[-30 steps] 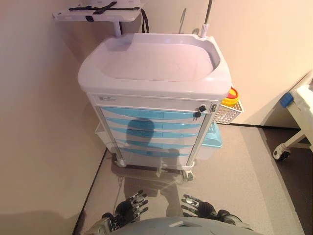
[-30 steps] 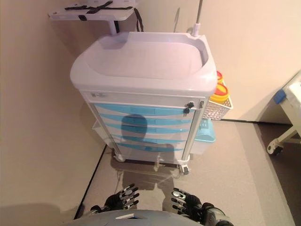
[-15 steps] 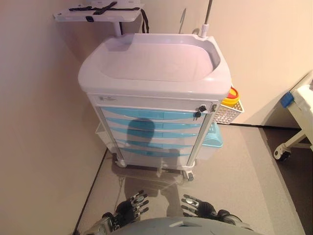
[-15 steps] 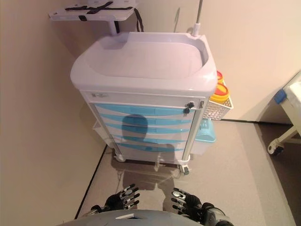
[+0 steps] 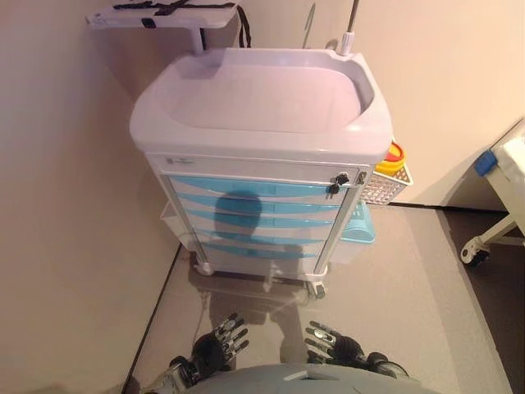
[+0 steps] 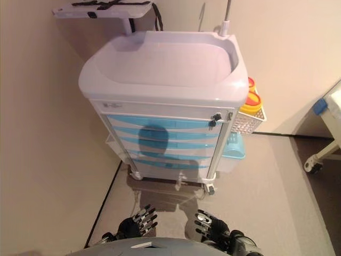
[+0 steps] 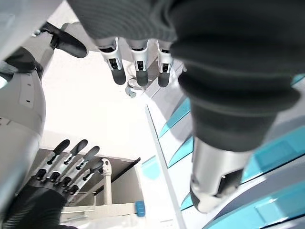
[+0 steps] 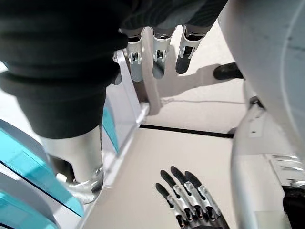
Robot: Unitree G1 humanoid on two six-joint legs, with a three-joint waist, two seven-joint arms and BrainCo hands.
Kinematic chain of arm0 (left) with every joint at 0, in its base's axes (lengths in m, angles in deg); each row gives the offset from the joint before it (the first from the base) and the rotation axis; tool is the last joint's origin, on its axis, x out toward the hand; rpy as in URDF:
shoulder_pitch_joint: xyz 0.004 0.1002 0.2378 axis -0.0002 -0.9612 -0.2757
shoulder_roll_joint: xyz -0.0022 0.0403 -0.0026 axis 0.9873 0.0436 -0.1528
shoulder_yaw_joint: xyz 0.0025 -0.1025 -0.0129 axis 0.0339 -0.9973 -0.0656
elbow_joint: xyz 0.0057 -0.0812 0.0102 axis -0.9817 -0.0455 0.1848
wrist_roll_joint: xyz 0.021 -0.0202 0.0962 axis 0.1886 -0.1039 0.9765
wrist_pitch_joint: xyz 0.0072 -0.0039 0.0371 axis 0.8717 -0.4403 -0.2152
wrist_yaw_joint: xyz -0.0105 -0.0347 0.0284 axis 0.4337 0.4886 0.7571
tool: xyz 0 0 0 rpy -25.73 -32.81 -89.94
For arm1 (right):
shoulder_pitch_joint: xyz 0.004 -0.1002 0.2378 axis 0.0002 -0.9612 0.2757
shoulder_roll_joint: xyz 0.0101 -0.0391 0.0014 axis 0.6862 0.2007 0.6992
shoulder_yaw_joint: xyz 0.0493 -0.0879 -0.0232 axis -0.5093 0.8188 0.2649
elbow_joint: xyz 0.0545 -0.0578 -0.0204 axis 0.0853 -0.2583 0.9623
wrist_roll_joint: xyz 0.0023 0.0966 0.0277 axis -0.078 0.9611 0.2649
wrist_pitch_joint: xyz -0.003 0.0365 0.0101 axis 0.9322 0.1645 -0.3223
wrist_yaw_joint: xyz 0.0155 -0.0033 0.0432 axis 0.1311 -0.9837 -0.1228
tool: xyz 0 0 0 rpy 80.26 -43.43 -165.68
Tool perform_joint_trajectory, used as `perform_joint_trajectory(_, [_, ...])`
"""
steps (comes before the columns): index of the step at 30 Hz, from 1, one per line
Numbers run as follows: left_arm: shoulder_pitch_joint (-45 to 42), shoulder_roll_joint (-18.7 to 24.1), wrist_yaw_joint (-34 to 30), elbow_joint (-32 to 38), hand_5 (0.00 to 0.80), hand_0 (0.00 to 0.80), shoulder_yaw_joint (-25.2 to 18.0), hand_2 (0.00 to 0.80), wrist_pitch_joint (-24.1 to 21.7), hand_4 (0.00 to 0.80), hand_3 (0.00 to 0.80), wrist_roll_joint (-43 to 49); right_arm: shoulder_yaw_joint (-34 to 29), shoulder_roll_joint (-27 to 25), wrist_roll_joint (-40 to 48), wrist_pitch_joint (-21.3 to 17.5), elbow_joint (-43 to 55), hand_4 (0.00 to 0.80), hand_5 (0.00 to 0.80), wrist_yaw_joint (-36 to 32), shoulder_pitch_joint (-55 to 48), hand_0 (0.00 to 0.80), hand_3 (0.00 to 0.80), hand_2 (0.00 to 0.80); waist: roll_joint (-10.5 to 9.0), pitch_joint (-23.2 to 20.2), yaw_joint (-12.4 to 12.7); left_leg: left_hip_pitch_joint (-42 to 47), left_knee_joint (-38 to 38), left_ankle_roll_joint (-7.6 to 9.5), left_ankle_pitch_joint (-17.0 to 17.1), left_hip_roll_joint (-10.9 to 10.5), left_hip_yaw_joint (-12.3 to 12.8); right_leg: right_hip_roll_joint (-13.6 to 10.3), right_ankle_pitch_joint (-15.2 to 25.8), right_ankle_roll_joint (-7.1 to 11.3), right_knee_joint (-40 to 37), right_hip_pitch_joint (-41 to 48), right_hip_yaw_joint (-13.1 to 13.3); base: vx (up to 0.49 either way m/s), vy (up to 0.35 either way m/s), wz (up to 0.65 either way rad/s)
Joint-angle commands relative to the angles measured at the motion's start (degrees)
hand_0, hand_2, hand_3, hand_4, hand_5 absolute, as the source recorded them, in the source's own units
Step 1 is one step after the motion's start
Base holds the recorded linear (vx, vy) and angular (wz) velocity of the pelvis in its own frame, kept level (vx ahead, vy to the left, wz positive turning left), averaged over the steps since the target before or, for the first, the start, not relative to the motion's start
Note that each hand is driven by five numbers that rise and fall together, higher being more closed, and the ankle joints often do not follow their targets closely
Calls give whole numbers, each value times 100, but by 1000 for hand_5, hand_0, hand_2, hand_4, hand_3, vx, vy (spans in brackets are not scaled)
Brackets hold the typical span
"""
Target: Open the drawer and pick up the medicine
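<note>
A white medical cart (image 5: 259, 107) stands ahead against the wall, with several light-blue drawers (image 5: 254, 190) stacked on its front, all closed. A small lock (image 5: 335, 182) sits at the top drawer's right end. No medicine shows in any view. My left hand (image 5: 216, 349) hangs low over the floor well short of the cart, its fingers straight and empty. My right hand (image 5: 335, 346) hangs beside it, fingers likewise relaxed and holding nothing. Both hands sit in front of the drawers.
A white mesh basket (image 5: 384, 185) holding a yellow and red container (image 5: 393, 158) hangs on the cart's right side. A pale blue bin (image 5: 357, 226) sits below it. A wheeled bed frame (image 5: 492, 213) stands at the right. A wall runs close on the left.
The camera has moved slightly, so the cart looks a little larger and higher in view. Both hands stay low and open as before.
</note>
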Motion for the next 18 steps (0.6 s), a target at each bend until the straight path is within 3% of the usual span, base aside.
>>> perform_joint_trajectory(1, [244, -204, -257, 115, 0, 0, -102, 0, 98, 0, 0, -376, -83, 141, 396, -226, 400, 0, 0, -83, 46, 0, 0, 0, -206, 515, -18, -433, 528, 367, -120, -283, -178, -260, -487, 154, 1036, -124, -18, -1, 21, 9])
perform_joint_trajectory(10, [531, -263, -487, 968, 0, 0, -207, 0, 119, 0, 0, -1569, -94, 31, 469, -467, 1000, 0, 0, 248, 23, 0, 0, 0, -227, 1342, -130, -1341, 1498, 392, -303, -331, -182, -243, -716, 60, 1951, -1042, 59, -80, 19, 4])
perform_joint_trajectory(18, [872, -284, -448, 1637, 0, 0, -365, 0, 167, 0, 0, -2427, -56, -48, 575, -185, 1732, 0, 0, 460, -155, 0, 0, 0, -308, 1728, -260, -2128, 2434, 483, -518, -443, -204, -213, -939, -33, 2936, -1861, 250, -19, 0, -4])
